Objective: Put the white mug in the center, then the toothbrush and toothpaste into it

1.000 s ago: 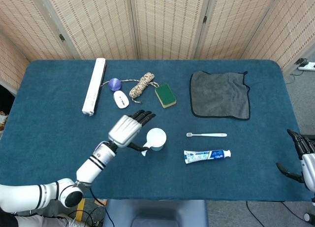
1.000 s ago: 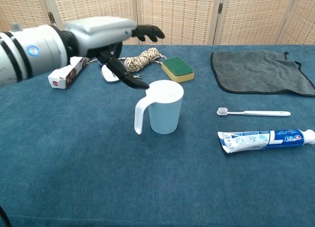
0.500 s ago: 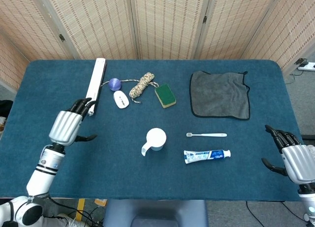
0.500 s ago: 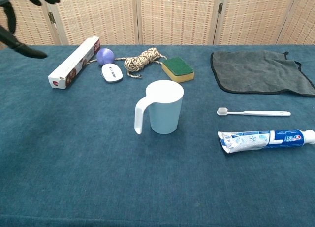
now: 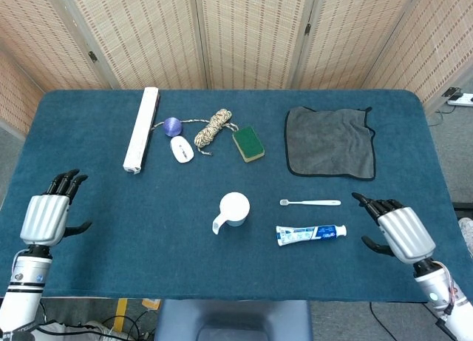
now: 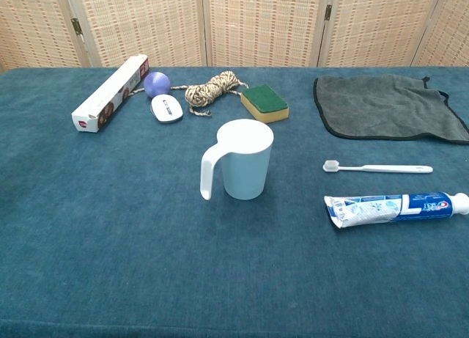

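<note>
The white mug [image 5: 235, 209] [image 6: 242, 167] stands upright in the middle of the blue table, handle toward the front left. A white toothbrush [image 5: 310, 203] [image 6: 377, 168] lies to its right, and a toothpaste tube [image 5: 311, 234] [image 6: 398, 208] lies just in front of the brush. My left hand [image 5: 48, 217] hovers at the table's front left, open and holding nothing. My right hand [image 5: 395, 232] is at the front right, open, a short way right of the toothpaste. The chest view shows neither hand.
At the back lie a long white box [image 5: 140, 129], a purple ball [image 5: 172, 126], a white mouse-like object [image 5: 181, 149], a coil of rope [image 5: 213, 128], a green sponge [image 5: 248, 143] and a grey cloth [image 5: 330, 142].
My left hand let go near the mug and drew back to the front left edge. My right hand moved in from the right edge toward the toothpaste.
</note>
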Available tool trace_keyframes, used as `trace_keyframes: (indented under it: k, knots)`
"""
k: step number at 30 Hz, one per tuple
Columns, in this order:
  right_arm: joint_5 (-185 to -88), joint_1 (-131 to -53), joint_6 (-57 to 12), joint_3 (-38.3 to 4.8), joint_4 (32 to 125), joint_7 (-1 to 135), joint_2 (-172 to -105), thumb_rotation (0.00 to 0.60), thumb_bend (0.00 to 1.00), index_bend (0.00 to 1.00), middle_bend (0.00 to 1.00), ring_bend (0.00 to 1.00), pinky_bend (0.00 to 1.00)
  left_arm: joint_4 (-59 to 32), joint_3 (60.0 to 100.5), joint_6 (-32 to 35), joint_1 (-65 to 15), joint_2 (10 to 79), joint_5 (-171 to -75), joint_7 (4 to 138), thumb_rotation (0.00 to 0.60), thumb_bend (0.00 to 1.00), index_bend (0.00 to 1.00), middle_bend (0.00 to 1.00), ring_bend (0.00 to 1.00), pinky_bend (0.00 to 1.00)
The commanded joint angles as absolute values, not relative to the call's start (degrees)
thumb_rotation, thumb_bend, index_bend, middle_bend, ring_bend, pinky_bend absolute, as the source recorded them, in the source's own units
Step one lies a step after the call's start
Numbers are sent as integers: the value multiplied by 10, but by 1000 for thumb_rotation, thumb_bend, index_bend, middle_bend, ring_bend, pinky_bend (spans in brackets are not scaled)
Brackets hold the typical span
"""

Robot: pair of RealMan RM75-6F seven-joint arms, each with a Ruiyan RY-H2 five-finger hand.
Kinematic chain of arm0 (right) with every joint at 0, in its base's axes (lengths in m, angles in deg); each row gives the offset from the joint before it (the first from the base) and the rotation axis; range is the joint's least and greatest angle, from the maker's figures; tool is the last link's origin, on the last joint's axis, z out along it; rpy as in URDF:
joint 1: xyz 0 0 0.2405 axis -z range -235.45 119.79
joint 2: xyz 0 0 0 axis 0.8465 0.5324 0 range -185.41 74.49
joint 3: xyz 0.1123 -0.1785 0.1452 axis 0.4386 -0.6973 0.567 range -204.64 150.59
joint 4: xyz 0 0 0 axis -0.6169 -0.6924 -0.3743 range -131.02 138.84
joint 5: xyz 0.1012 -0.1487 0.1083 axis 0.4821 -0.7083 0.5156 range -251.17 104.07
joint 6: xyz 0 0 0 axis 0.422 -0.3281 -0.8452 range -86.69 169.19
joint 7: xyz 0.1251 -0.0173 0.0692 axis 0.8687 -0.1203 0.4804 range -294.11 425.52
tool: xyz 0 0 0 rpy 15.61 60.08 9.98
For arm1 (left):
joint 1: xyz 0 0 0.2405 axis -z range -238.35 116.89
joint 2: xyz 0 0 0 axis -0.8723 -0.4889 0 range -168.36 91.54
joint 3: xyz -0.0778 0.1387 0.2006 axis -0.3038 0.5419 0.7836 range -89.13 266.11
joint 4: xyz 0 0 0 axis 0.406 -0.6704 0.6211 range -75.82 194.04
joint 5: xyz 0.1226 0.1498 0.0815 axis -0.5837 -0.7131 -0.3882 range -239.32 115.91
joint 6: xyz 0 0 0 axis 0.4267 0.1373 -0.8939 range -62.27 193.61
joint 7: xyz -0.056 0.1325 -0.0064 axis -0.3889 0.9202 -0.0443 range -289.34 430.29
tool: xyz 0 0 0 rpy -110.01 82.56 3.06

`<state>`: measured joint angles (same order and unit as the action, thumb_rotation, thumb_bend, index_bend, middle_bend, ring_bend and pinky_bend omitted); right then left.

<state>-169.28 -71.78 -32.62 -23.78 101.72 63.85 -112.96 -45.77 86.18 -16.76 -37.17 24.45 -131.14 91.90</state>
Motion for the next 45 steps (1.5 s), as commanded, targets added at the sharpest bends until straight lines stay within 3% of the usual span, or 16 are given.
trace_keyframes:
  k: [1,5,7,11,17,25,36,45]
  knots:
    - [-1690,-747,-290,-233,1026,612,-1143,600,150,125,372,500,545,-457,864,-171,-382,241,-1315,909,600,115,196,139,153,557]
    - [-1682,-776,-249,-229,1027,582,-1164,600,148,153,485,667,732,-456,864,-175,-396,239,-1322,902,600,115,196,139,153,556]
    - [-1668,-793,-218,-229,1028,565,-1175,600,143,182,569,758,778,-457,863,-176,-401,237,-1326,898,600,115,196,139,153,556]
    - [-1634,-819,-168,-225,1021,524,-1202,600,119,207,705,886,856,-457,861,-176,-410,236,-1331,892,600,115,197,139,153,556]
    - [-1592,-851,-116,-225,1008,484,-1242,600,94,219,838,987,897,-453,858,-170,-419,230,-1343,875,600,115,197,139,153,557]
    - [-1536,-890,-55,-228,1006,445,-1268,600,84,219,917,1000,966,-441,855,-161,-431,231,-1347,863,600,115,195,139,153,557]
    - [-1480,-916,-41,-218,979,450,-1284,600,90,240,921,1000,969,-436,848,-155,-442,228,-1352,854,600,115,195,139,153,556]
    - [-1436,-943,-41,-189,925,473,-1299,600,193,305,921,1000,970,-433,843,-152,-449,229,-1355,852,600,115,195,139,153,556]
